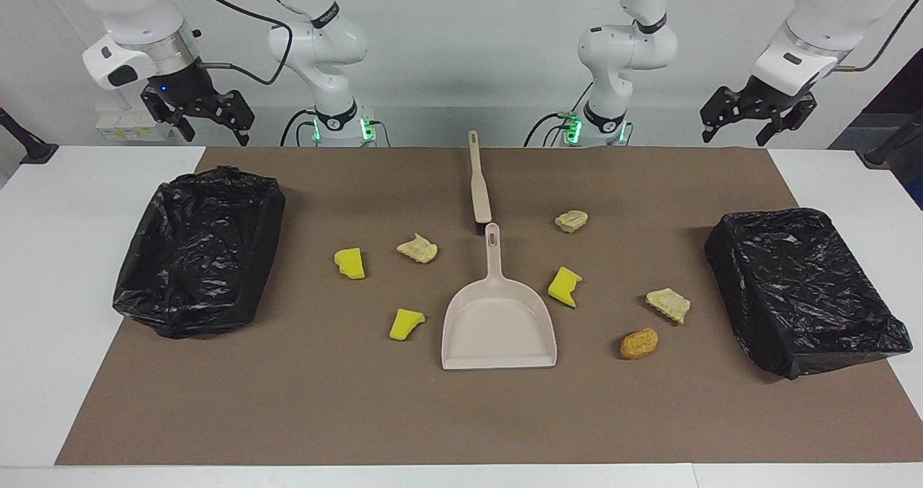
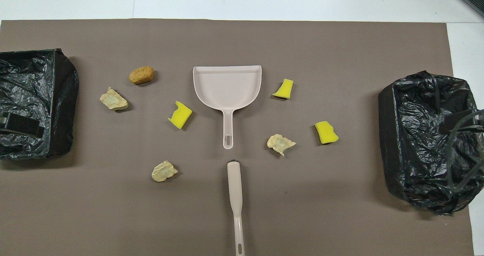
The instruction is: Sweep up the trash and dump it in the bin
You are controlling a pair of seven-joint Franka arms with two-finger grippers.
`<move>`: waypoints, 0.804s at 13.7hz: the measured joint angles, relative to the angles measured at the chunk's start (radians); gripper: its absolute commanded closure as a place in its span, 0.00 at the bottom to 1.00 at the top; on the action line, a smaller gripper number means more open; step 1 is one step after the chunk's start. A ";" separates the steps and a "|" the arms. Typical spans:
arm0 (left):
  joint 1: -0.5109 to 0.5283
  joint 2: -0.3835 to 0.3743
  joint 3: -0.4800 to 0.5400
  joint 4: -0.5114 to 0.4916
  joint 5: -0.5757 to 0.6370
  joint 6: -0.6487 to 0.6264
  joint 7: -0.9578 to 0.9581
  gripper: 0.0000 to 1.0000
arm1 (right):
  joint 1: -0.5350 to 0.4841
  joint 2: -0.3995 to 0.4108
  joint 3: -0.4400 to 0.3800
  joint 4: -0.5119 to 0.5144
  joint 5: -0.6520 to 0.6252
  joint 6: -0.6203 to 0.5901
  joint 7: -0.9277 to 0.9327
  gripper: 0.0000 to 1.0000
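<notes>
The left tool (image 1: 757,129) hangs in the air with its fingers spread wide and nothing between them, high over the black-lined bin at the left arm's end. The right tool (image 1: 198,117) hangs the same way, wide and empty, at the right arm's end, over the robots' side of the other black-lined bin (image 1: 198,250). Both arms wait. On the brown mat (image 1: 324,401) between the bins, the beige dustpan (image 1: 499,322) lies flat at the middle, its handle pointing toward the robots, and the brush (image 1: 479,185) lies just nearer the robots, in line with that handle and apart from it. The trash is scattered around the pan, none of it in either bin: toward the left arm's end a yellow wedge (image 1: 564,287) just beside the pan, a beige piece (image 1: 571,220), another beige piece (image 1: 668,305) and the orange-brown nugget (image 1: 639,344); toward the right arm's end a beige piece (image 1: 417,249) and two yellow wedges (image 1: 350,263) (image 1: 406,324).
</notes>
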 measured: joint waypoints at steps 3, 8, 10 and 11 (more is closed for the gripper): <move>-0.001 0.000 -0.003 0.000 0.000 0.000 0.000 0.00 | 0.000 -0.003 -0.002 0.000 0.000 0.000 0.000 0.00; 0.000 0.000 -0.002 0.000 -0.001 0.000 0.000 0.00 | 0.001 -0.003 -0.001 -0.001 0.000 0.000 -0.007 0.00; 0.001 0.000 0.001 -0.003 -0.001 -0.001 0.000 0.00 | 0.003 -0.006 0.007 -0.005 -0.001 -0.003 -0.024 0.00; 0.001 -0.001 0.001 -0.005 -0.001 -0.002 0.000 0.00 | 0.006 -0.011 0.010 -0.015 -0.001 0.006 -0.024 0.00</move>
